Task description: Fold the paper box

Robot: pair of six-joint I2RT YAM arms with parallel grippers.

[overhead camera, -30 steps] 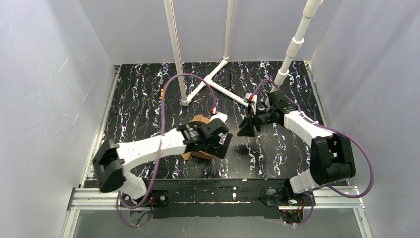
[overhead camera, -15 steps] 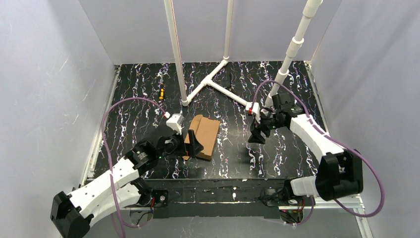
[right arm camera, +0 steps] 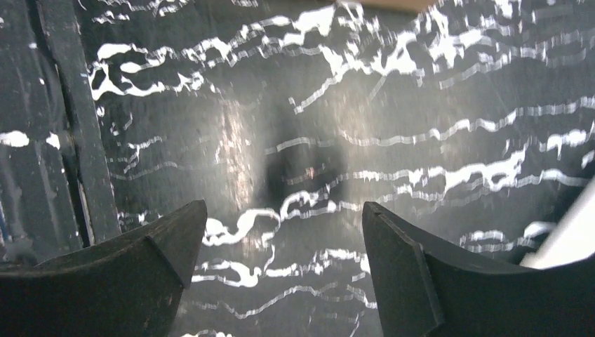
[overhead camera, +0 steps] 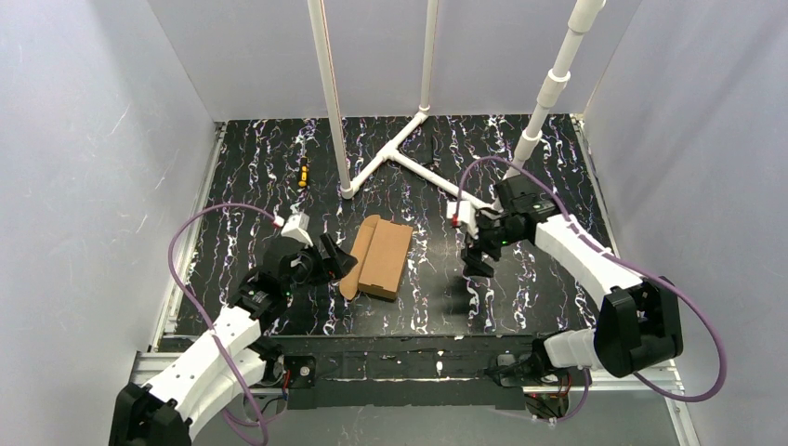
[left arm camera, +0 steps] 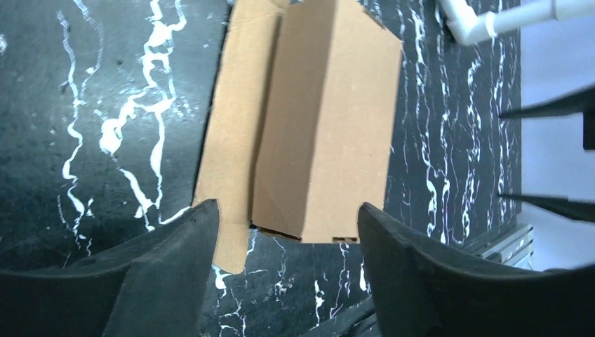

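The paper box (overhead camera: 380, 255) is a small brown cardboard box lying on the black marbled table, with a flap sticking out along its left side. In the left wrist view the paper box (left arm camera: 316, 126) fills the upper middle, just beyond my fingertips. My left gripper (overhead camera: 336, 259) is open and empty, just left of the box, not touching it; in its own view the left gripper (left arm camera: 288, 217) has its jaws wide apart. My right gripper (overhead camera: 476, 256) is open and empty, to the right of the box; in its own view the right gripper (right arm camera: 284, 221) hangs over bare table.
A white pipe frame (overhead camera: 400, 149) stands on the far half of the table, with uprights (overhead camera: 327, 84) behind the box. A small yellow and black object (overhead camera: 302, 172) lies at the far left. Grey walls close in both sides.
My left arm has pulled back to the left off the box and now sits beside it, open. My right gripper has moved only slightly. The box lies uncovered.
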